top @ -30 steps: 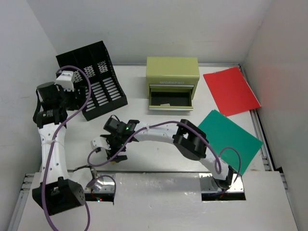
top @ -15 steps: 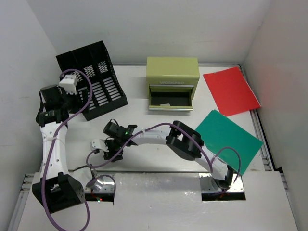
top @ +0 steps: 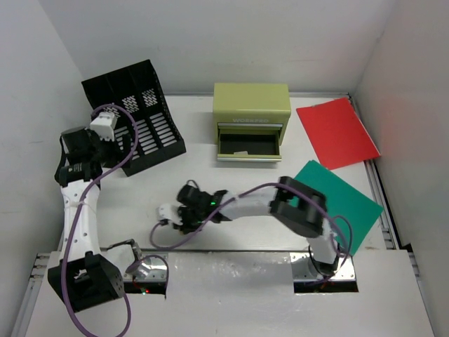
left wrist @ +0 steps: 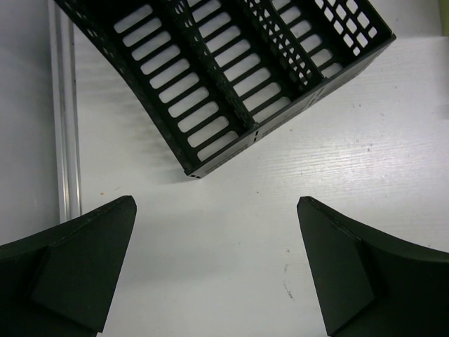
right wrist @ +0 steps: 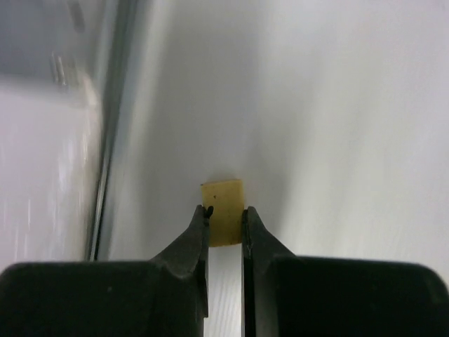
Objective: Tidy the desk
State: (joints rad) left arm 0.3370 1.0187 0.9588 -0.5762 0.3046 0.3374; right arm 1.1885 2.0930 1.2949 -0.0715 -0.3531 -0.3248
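Yellow tab (right wrist: 223,193) sits pinched tight in my right pincer (right wrist: 225,210); open white desk (right wrist: 337,140) stretches ahead, its edge rail (right wrist: 114,119) off left.

top view overlooks desk (top: 203,168); wrist views hover close.

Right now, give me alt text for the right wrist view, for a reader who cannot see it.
The right hand pinches a small yellow piece between its black fingertips, with the white desk behind it. A blurred metal edge rail runs up the left side.
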